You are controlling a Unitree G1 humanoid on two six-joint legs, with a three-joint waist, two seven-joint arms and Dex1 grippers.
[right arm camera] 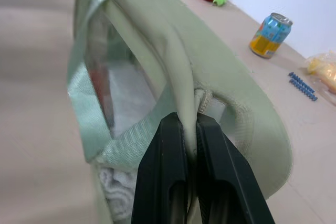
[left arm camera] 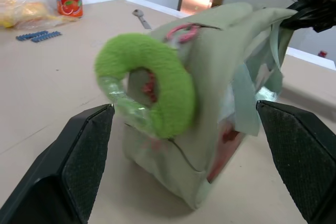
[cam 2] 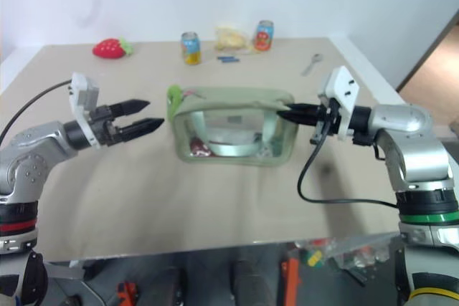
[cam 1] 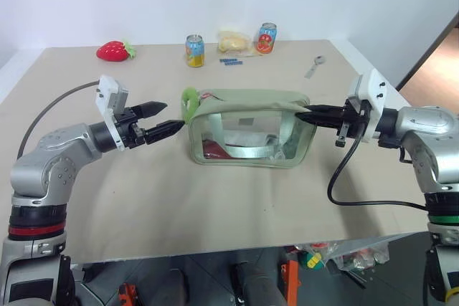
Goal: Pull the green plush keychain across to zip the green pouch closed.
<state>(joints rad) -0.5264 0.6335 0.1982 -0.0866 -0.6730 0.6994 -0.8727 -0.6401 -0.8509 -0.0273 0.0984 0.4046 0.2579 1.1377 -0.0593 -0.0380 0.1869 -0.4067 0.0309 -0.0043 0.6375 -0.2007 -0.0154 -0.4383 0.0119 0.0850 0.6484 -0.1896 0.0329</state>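
A white wall stood behind a tan bench [cam 1: 215, 198], with a doorway and brown floor off to the robot's right. The green pouch [cam 1: 247, 128] sat upright near the middle of the bench, its clear window facing the robot. Through the window showed a band of green webbing, something red low in the left corner and pale cloth; what these were could not be told. The pouch was a pale sage fabric, boxy with rounded corners. At its left end the green plush keychain [cam 1: 189, 99] hung from the top edge, a bright lime fuzzy ring with a clear plastic piece along one side.

The left end effector [cam 1: 166, 117] was held level just beside that end of the pouch, its fingers spread wide and apart from the keychain. The right end effector [right arm camera: 189, 145] was pinched tight on a fold of fabric at the pouch's right top corner.

At the far edge lay a red plush strawberry [cam 1: 115, 50], two drink cans [cam 1: 195, 51], a yellowish bag [cam 1: 233, 41], small blue pieces [cam 1: 232, 61] and a spoon [cam 1: 314, 67].
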